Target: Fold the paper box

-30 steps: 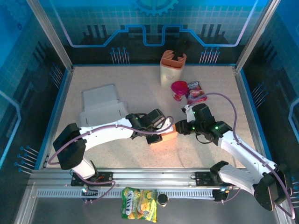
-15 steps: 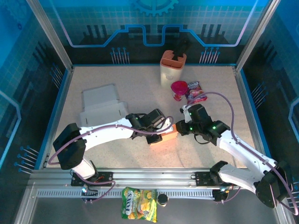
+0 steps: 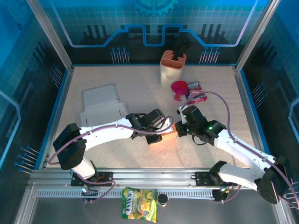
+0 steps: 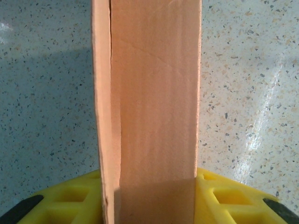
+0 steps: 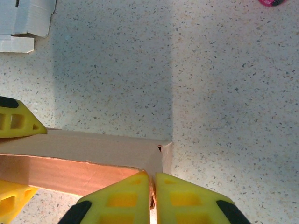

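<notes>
1. A flattened white cardboard sheet (image 3: 100, 106) lay at the table's (image 3: 140, 84) far left, its near edge right beside the left arm. Its corner also showed in the right wrist view (image 5: 25, 18).
2. At the far edge stood a peach-coloured holder (image 3: 173, 67) with something dark sticking out of it. A magenta cup (image 3: 179, 89) stood just in front of it, with a pink packet (image 3: 196, 92) beside the cup.
3. A yellow-green snack bag (image 3: 139, 203) lay on the front rail between the two bases, next to a small dark round thing (image 3: 162, 199).
4. Nothing lay between the arms and the box, and the speckled surface around it was bare.
5. The bag carried large lettering, too small here to read for certain. The box showed no print.
6. The paper box (image 3: 166, 135) sat at the table's middle, between the two wrists. It was plain orange-brown card, long and narrow, with a seam along one long edge (image 4: 154, 116) and a slightly ragged corner (image 5: 79, 156).
7. The left gripper (image 3: 160, 131) pinched the box across its width, with a yellow finger (image 4: 233, 200) against each side.
8. The right gripper (image 5: 153, 196) had its fingers pressed together at the box's end. A thin brown line showed between them, but whether that was card I could not tell.
</notes>
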Action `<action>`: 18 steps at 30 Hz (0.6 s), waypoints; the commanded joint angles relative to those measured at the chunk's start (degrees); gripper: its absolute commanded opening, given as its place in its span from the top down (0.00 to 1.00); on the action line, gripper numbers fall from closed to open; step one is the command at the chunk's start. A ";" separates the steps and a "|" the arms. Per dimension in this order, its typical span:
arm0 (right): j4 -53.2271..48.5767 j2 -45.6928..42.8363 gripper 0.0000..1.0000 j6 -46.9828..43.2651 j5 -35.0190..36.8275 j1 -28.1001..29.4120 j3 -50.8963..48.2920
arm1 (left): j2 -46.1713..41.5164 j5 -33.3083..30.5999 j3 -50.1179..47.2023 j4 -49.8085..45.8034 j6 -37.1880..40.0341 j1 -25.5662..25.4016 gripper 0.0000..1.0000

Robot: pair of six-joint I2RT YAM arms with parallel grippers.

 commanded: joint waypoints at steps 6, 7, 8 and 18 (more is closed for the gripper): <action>-3.43 0.88 0.97 1.79 7.40 3.38 3.01 | 0.57 0.30 -0.05 -2.09 0.78 0.49 0.59; -3.94 1.07 0.98 2.35 7.79 3.69 3.42 | 0.57 0.23 -0.04 -2.03 0.78 0.48 0.59; -4.42 1.34 0.99 2.93 7.95 3.77 3.78 | 0.71 0.15 0.00 -2.05 0.73 0.49 0.59; -6.90 3.74 1.00 6.99 6.90 5.01 6.03 | 1.01 -1.03 0.22 -1.35 0.03 0.44 0.52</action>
